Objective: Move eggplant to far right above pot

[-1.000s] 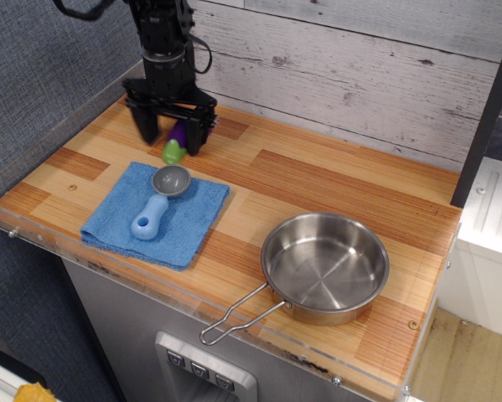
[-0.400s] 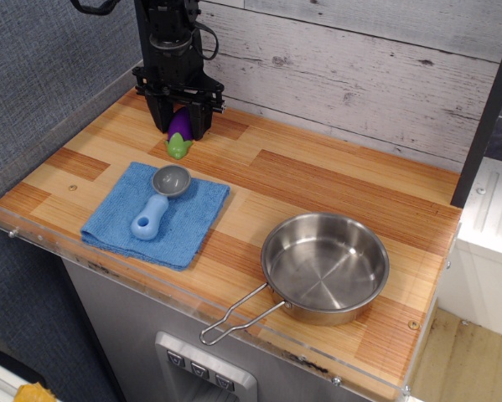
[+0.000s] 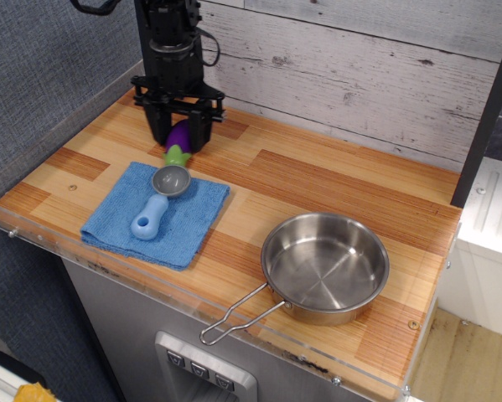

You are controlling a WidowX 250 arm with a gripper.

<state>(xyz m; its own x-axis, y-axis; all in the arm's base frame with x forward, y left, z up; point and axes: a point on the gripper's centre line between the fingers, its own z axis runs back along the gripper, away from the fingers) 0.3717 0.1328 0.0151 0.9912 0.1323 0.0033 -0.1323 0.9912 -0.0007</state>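
Black gripper down at the counter's far-left back, fingers narrowly parted and closed against the purple eggplant — green stem end poking out toward the blue cloth. Eggplant's upper half hidden between the fingers; well apart from the pot, front right.

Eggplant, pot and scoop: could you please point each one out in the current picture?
eggplant [image 3: 179, 144]: table view, on its purple body just above the green cap.
pot [image 3: 361, 295]: table view, on its steel side wall.
scoop [image 3: 148, 219]: table view, on its blue handle.
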